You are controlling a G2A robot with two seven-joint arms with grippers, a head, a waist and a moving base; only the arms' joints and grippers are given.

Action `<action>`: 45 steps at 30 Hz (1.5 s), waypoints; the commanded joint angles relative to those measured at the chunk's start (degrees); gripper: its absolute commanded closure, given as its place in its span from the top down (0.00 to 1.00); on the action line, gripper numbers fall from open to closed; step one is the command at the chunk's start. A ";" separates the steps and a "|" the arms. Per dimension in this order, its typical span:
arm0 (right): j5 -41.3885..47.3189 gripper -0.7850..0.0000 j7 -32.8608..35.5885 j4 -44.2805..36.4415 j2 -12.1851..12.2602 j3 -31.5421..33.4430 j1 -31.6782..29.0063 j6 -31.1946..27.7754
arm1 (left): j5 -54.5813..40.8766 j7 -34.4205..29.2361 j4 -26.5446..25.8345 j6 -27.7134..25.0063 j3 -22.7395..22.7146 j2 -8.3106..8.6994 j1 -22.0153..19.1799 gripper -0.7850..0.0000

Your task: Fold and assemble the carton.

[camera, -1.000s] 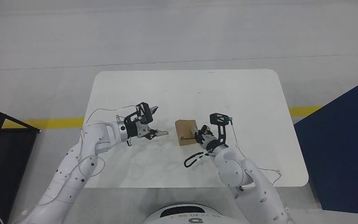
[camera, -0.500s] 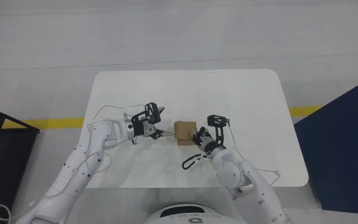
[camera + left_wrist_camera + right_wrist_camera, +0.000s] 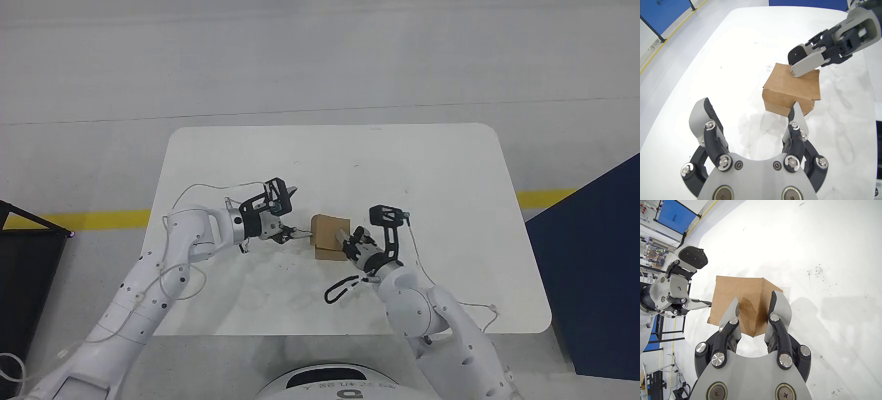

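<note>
Left gripper [image 3: 290,213] has closed in on the carton [image 3: 330,237], which sits mid-frame on the table [image 3: 450,180]; its claw gapes wide, one fingertip at the carton's left side. Right gripper [image 3: 352,243], half open, straddles the right corner. Light, thin cardboard likely slides and dents; pinch flap edges, bracing opposite.

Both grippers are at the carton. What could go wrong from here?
1. The open left gripper has one fingertip at the carton; a push may slide it across the table instead of folding.
2. The right gripper rests on the top near an edge and could dent it.
</note>
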 commanded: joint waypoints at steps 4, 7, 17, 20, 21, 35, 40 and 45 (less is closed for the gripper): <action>0.32 0.46 0.24 -0.21 0.08 0.34 -0.26 -0.48 | -0.05 0.06 0.37 0.06 0.35 -0.10 -0.22 1.00; 0.75 0.46 0.52 -0.17 0.08 0.34 -0.19 -0.79 | 0.08 -0.15 0.57 0.03 0.97 -0.25 -0.65 1.00; 0.75 0.47 1.30 -0.12 0.09 0.09 0.22 -0.88 | -0.07 0.36 1.84 0.02 2.29 -0.72 -2.03 1.00; 0.45 0.46 1.72 -0.12 0.13 0.06 0.24 -0.81 | -0.19 0.15 2.25 -0.12 2.50 -0.79 -2.25 1.00; 0.31 0.46 1.82 -0.11 0.15 0.06 0.25 -0.79 | -0.32 0.11 2.33 -0.19 2.57 -0.82 -2.33 1.00; -1.94 0.40 3.04 0.33 0.22 -0.64 0.56 0.50 | -1.15 -0.85 3.13 -0.50 3.11 -1.00 -2.60 1.00; -2.40 0.35 3.24 0.47 0.19 -0.89 0.78 1.03 | -1.44 -1.17 3.47 -0.62 2.49 -0.83 -2.23 1.00; -2.66 0.35 3.32 0.53 0.17 -1.03 0.91 1.20 | -1.70 -1.48 3.19 -0.68 1.62 -0.57 -1.60 1.00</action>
